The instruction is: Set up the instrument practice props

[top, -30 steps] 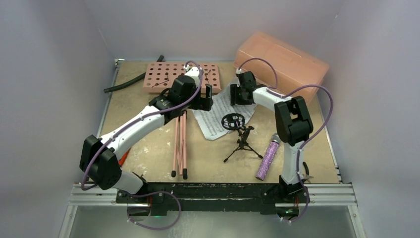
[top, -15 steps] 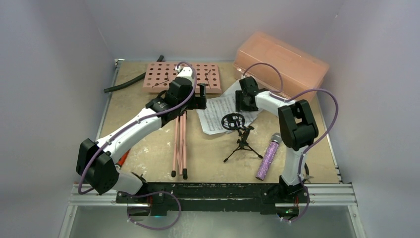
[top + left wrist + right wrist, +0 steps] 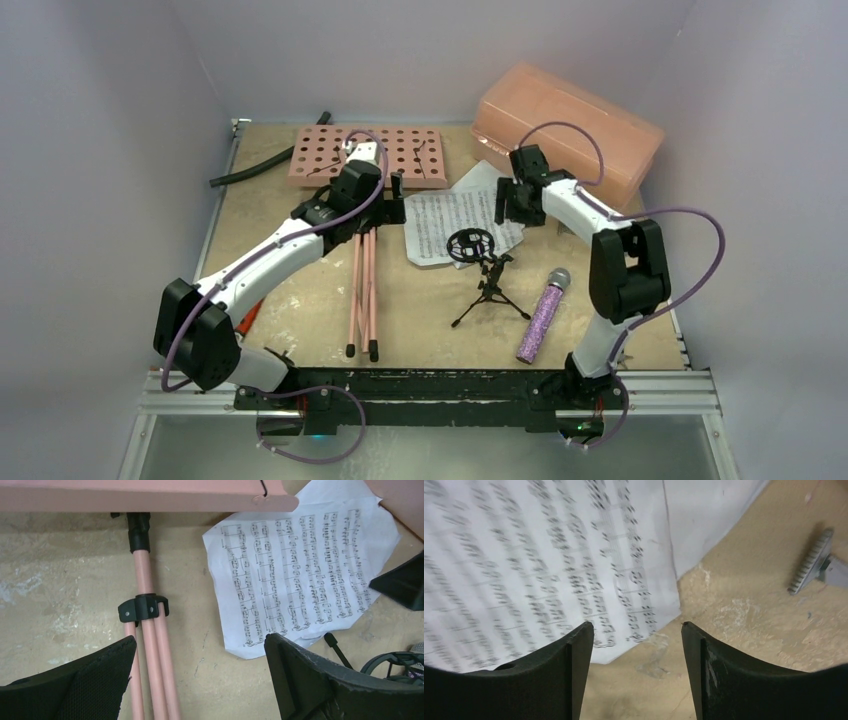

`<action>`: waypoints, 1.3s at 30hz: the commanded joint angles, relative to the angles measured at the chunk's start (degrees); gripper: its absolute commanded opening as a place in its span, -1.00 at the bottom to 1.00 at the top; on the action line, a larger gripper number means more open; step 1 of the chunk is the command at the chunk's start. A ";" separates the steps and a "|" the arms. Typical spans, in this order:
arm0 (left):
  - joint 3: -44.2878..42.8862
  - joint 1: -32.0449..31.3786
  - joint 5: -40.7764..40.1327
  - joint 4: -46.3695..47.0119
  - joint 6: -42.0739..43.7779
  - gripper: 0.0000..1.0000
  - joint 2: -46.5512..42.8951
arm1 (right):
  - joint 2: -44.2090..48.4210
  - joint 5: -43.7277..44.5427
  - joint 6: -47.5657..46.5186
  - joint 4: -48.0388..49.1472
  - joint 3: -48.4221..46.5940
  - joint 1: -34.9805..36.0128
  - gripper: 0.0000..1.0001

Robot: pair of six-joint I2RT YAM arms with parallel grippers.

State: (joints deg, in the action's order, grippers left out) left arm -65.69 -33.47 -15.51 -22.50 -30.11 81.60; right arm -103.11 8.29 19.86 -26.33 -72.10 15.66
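The pink perforated music stand (image 3: pixel 365 155) lies flat at the back, its folded legs (image 3: pixel 362 290) pointing toward me. The white sheet-music pages (image 3: pixel 445 222) lie flat to its right. The small black mic stand (image 3: pixel 487 275) stands just in front of the pages. The purple glitter microphone (image 3: pixel 541 316) lies at the front right. My left gripper (image 3: pixel 393 200) is open and empty above the table between the legs (image 3: pixel 150 630) and the pages (image 3: pixel 300 575). My right gripper (image 3: pixel 508 205) is open and empty over the pages' right edge (image 3: pixel 549 555).
A salmon plastic box (image 3: pixel 570 125) stands at the back right, close behind my right arm. A black hose (image 3: pixel 262 165) lies at the back left. A red handle (image 3: pixel 248 316) shows under my left arm. A grey toothed metal piece (image 3: pixel 809 567) lies to the right of the pages.
My right gripper has moved right, off the middle of the pages to their right edge. My left gripper has drifted slightly left. More of the pages shows.
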 commanded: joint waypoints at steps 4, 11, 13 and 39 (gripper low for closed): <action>3.77 1.76 -0.97 -1.92 -4.83 0.99 -2.08 | 9.11 -6.96 -1.43 -2.19 -11.54 0.37 0.40; 10.85 5.17 1.30 -4.82 -9.18 0.99 -4.37 | 12.48 -18.65 -2.65 1.51 -13.33 0.52 0.50; 13.25 6.38 3.15 -4.92 -9.89 0.99 -5.30 | 12.37 -22.26 -1.56 2.21 -13.21 0.64 0.52; 31.66 8.43 24.05 8.90 -13.87 0.77 -6.90 | -0.92 -35.31 7.92 6.23 -19.51 14.82 0.65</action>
State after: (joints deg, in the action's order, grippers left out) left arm -34.04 -25.15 6.31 -17.56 -42.85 73.17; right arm -103.79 -25.15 26.41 -21.61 -88.99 29.43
